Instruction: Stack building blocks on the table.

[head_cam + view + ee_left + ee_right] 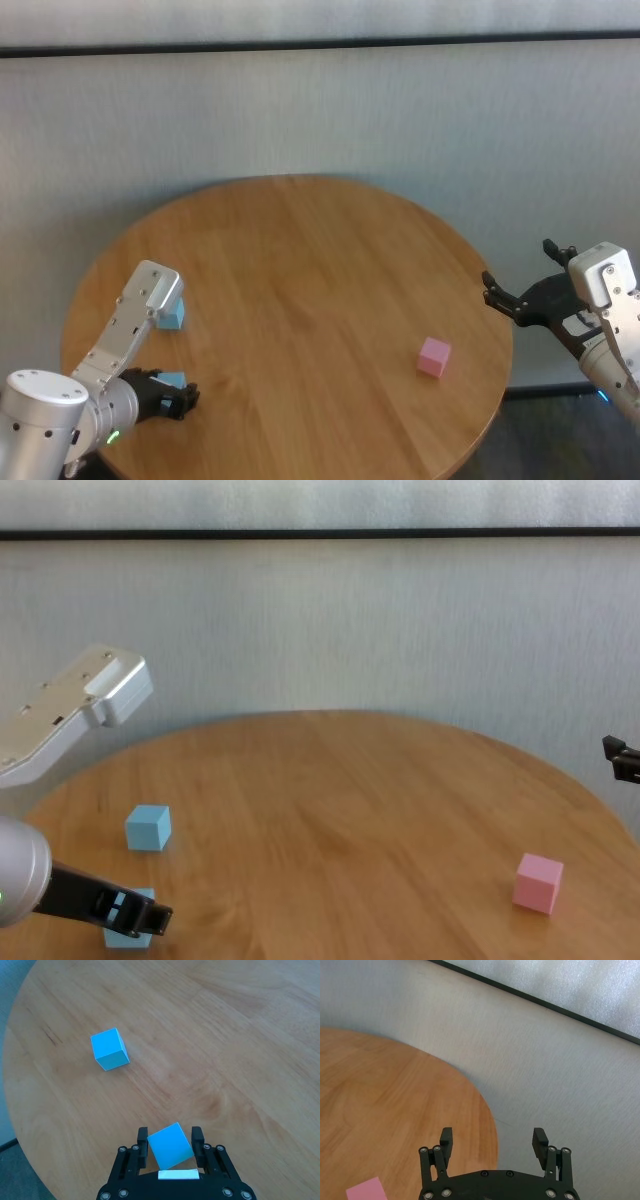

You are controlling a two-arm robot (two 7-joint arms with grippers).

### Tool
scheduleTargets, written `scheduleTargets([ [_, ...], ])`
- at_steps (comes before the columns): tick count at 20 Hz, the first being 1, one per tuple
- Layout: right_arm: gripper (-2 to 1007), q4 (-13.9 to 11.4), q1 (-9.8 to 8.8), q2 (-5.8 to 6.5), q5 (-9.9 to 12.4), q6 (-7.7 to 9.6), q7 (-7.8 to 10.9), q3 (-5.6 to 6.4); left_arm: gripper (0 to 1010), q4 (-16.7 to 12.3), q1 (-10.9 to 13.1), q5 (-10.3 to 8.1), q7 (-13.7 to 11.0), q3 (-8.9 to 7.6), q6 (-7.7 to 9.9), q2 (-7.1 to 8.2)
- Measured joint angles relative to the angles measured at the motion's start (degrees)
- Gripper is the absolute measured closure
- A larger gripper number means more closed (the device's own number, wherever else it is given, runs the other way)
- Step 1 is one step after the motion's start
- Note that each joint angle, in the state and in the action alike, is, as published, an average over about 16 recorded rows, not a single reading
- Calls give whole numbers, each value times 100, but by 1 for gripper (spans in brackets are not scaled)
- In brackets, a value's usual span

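Blocks are spread pretty wide right now, so here's how it reads going left to right. Far left, the left gripper (170,1146) is low over the near-left part of the bench (300,260), with its jaws either side of a blue block (170,1145). That block sits skewed between the fingers rather than square, and in the chest view its base looks to be on the wood or barely off it (can't tell which). My guess is the jaws are closing on it or have just pinched it; the fingers look to be right against its sides, so I'd call it pinching the block.

Just beyond that is the second blue block (171,317), flat on the bench and partly hidden by the left arm in the head view. It's close by, so it's probably the base for the stack.

Well over to the right, the pink block (434,356) sits alone near the bench's right edge. That's handy for the right gripper (492,1141), which hangs past the rim with its fingers spread wide and nothing between them, looking parked while the left arm works.
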Motion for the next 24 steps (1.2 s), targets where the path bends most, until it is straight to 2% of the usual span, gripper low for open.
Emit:
scheduleTargets([
  [8,0,0,0,0,0,0,0,0,491,-4,3,-3,8,-3,5,-3],
  [24,0,0,0,0,0,0,0,0,496,-57,32,9,-2,-17,6,0],
])
